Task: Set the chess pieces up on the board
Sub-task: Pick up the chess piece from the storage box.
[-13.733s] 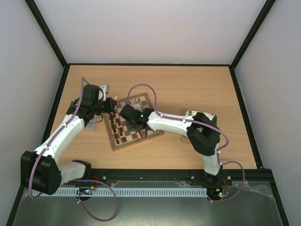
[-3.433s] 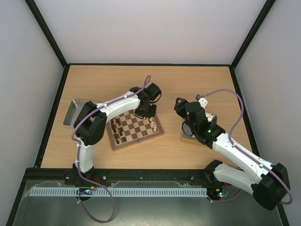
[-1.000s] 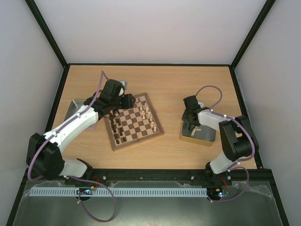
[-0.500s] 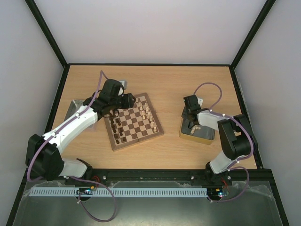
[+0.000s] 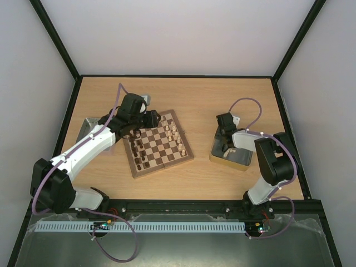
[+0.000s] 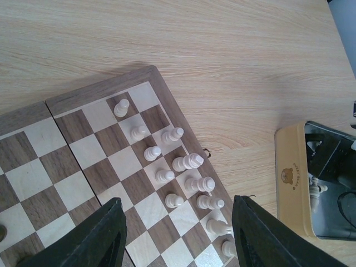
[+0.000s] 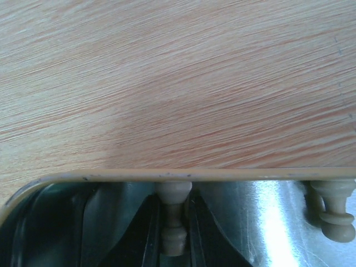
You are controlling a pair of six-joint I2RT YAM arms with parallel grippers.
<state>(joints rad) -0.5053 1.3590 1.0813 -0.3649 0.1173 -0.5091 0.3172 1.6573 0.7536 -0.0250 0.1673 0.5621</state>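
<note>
Eleven cream chessmen (image 6: 188,162) on the board (image 6: 100,92), three in the yellow tin (image 7: 233,174).
Right gripper (image 7: 173,222) clamps one cream chessman (image 7: 172,193) there; left gripper (image 6: 178,203) fingers stand apart, empty.

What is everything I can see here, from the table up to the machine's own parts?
table: one, light wood, under everything.
board: one, brown and cream checks, left of the table's middle.
cream pieces: about eleven showing, along the board's right side.
dark pieces: several, dark brown, along the board's left side; too small to count.
right tin: one, cream outside, shiny inside, right of the board.
loose cream pieces: two, inside the right tin.
held cream piece: one, at the right tin's rim.
left tin: one, grey metal, left of the board, partly hidden.
left gripper: black, open and empty, above the board.
right gripper: black, shut on the held cream piece.
</note>
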